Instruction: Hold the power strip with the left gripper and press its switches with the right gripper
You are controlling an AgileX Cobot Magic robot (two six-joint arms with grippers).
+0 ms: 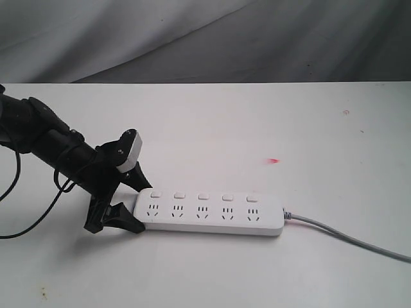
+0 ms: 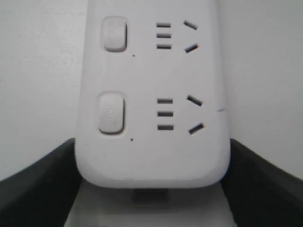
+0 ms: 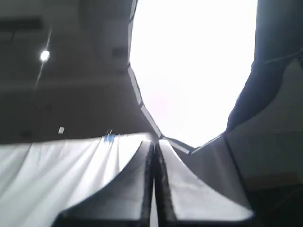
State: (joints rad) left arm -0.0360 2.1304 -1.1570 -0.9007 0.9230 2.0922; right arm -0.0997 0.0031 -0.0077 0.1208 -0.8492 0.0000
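The white power strip (image 1: 212, 215) lies flat on the white table, its grey cord (image 1: 347, 235) trailing right. Its switches (image 1: 203, 196) run in a row above the sockets; two of them (image 2: 111, 113) show in the left wrist view. My left gripper (image 1: 145, 208) has its black wedge jaws on both long sides of the strip's left end (image 2: 152, 142), shut on it. My right gripper (image 3: 155, 144) is out of the exterior view. Its fingers are pressed together with nothing between them, and they point up at a bright ceiling and grey cloth, away from the table.
A small red mark (image 1: 274, 160) sits on the table behind the strip. Black cables (image 1: 26, 212) hang from the left arm at the left edge. A grey cloth backdrop (image 1: 205, 38) closes the far side.
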